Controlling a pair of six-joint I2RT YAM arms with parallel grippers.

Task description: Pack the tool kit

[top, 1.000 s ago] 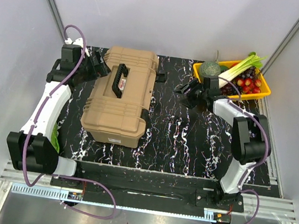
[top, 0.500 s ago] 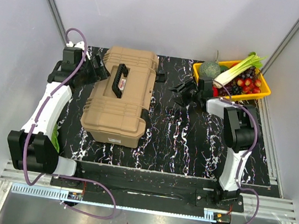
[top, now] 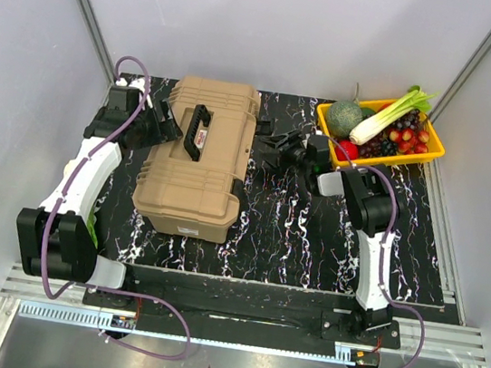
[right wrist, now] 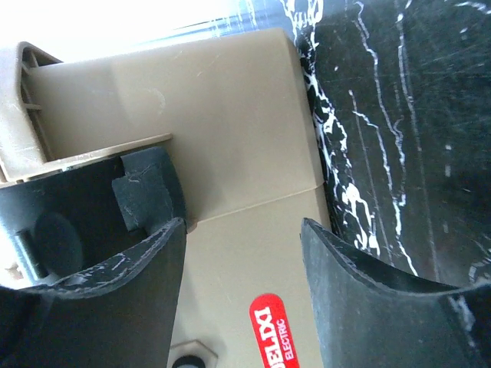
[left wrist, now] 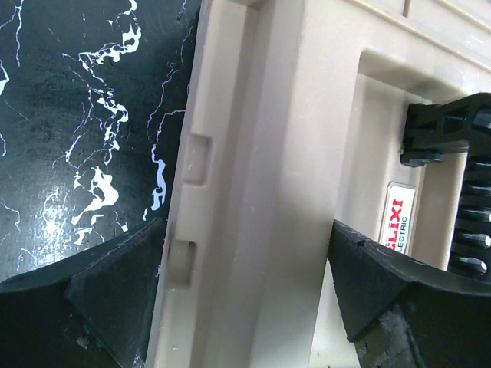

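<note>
The tool kit is a tan toolbox [top: 195,168] with its ribbed lid down and a black handle [top: 198,129] on top, lying left of centre on the black marbled mat. My left gripper [top: 164,123] is open at the box's back left, its fingers astride the lid's left rim [left wrist: 261,153], one finger beside the wall and the other over the lid near the handle [left wrist: 453,130]. My right gripper [top: 271,147] is open just off the box's right side; its wrist view shows the tan wall [right wrist: 222,115] and a red label [right wrist: 146,188] between its fingers. No hand tools show.
A yellow tray [top: 435,148] of vegetables stands at the back right corner. Something green [top: 91,228] lies by the left arm's base at the mat's left edge. The mat [top: 294,227] ends at metal rails along the near side.
The right gripper has swung left from the yellow tray to the toolbox's right side. The left gripper has edged a little over the lid's rim and narrowed slightly.
</note>
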